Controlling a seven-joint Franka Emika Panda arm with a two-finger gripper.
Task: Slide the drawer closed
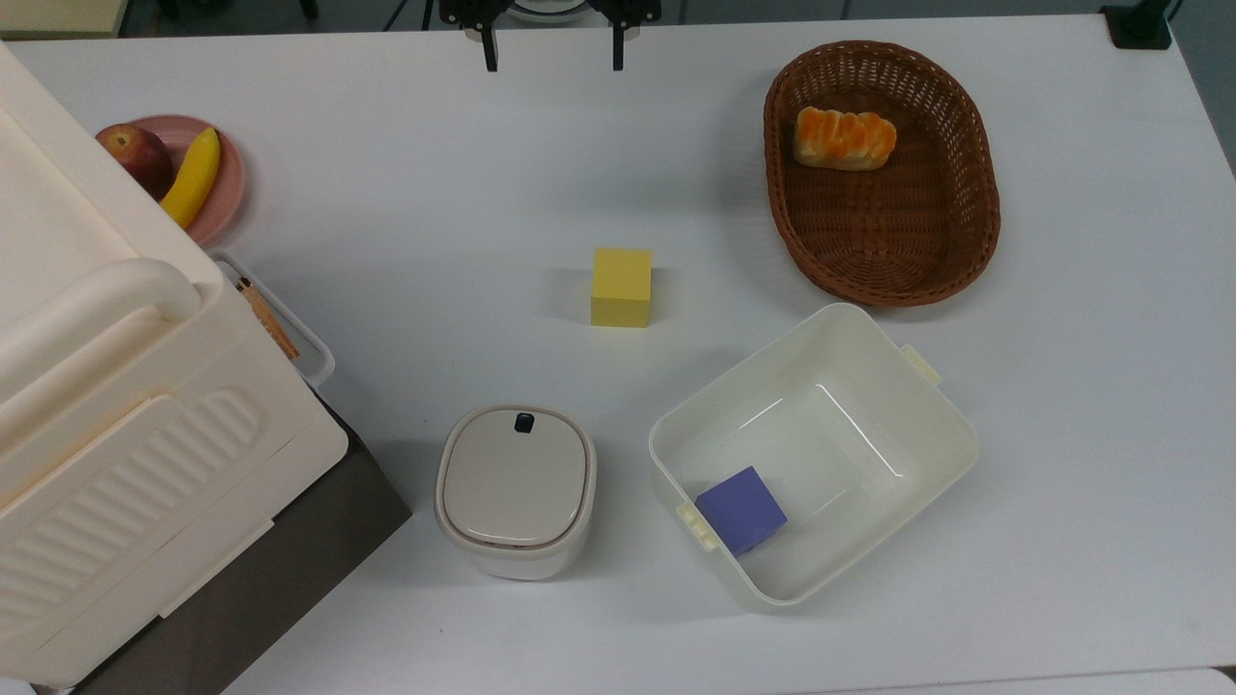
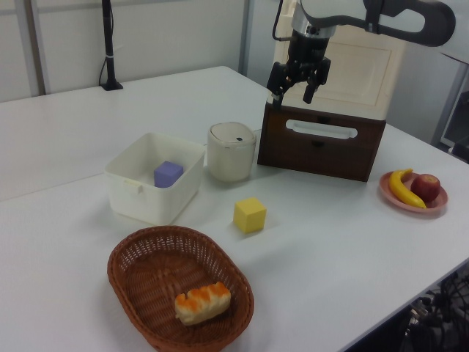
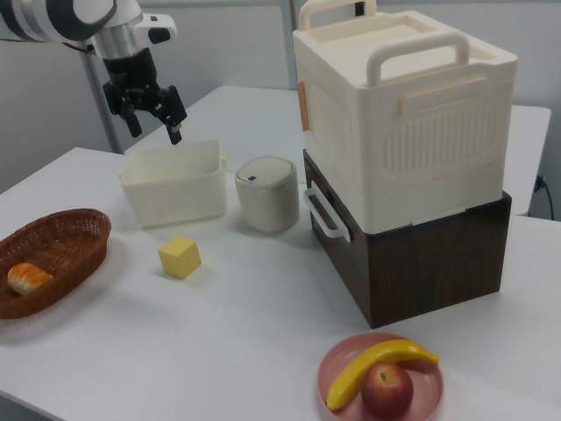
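Your gripper [image 2: 296, 82] hangs in the air with its fingers spread apart and nothing between them. In the left view it sits above the cabinet's near left corner; in the right view it [image 3: 152, 117] hovers above the white bin [image 3: 173, 182], well clear of everything. In the top view its two fingertips [image 1: 490, 53] poke in at the upper edge.

The drawer [image 2: 322, 144] you are after is the dark brown base under the cream cabinet [image 3: 403, 114], at the right of the left view. Its front panel with the white loop handle [image 2: 322, 129] faces the table. In the right view the handle [image 3: 326, 212] points toward the lidded cream canister [image 3: 267, 194].

A purple cube [image 1: 741, 509] lies inside the white bin, a yellow cube [image 1: 621, 287] stands on the table, a bread roll [image 1: 844, 138] rests in the wicker basket [image 1: 951, 246], and a banana [image 3: 377, 367] and apple [image 3: 387, 390] share a pink plate [image 3: 337, 365].
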